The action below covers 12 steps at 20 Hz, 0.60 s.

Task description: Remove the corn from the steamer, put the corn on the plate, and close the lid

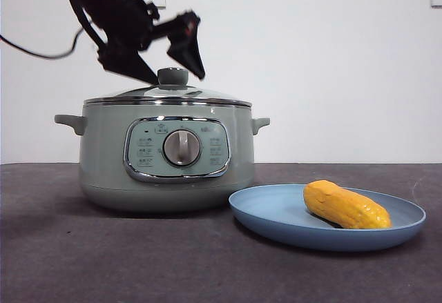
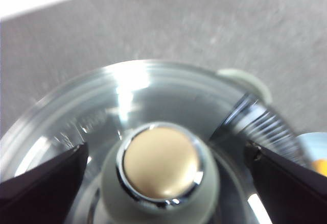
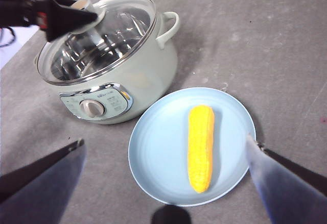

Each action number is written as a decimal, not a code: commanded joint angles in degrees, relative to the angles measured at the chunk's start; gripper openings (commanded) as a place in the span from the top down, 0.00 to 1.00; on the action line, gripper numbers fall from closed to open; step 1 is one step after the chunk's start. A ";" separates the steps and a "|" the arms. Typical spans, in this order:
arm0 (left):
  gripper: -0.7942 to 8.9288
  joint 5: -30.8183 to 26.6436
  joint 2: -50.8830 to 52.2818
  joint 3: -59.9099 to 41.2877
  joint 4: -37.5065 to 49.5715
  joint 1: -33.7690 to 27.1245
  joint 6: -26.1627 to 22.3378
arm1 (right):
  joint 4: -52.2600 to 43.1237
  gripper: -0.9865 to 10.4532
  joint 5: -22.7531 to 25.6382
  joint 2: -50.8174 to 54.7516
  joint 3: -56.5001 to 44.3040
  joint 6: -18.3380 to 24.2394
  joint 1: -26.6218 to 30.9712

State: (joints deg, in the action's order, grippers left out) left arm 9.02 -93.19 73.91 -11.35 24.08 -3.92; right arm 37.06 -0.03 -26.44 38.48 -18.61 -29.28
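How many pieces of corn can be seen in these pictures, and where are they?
1. The corn lies on the plate, beside the steamer. Through the glass lid no corn shows inside, though part of the interior is hidden.

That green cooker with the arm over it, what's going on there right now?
The corn already lies on the plate, beside the steamer. The lid sits on the steamer, and the left gripper is at its knob, jaws open on either side of it, not clamped. The right gripper hangs open above the plate, holding nothing. The job looks nearly done.
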 commanded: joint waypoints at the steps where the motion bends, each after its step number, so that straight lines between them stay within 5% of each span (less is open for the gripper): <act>1: 0.34 0.02 4.04 -0.35 -0.81 0.15 -0.13 | -0.35 0.42 -0.15 0.15 0.28 0.70 -0.13; 12: 0.34 4.52 24.61 -0.35 -19.21 0.35 2.91 | 0.07 0.42 -7.69 0.04 0.28 5.40 -0.13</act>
State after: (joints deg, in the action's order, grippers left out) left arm 12.71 -69.84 73.91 -28.88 24.18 -1.56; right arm 37.32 -7.05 -26.44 38.48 -15.05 -29.28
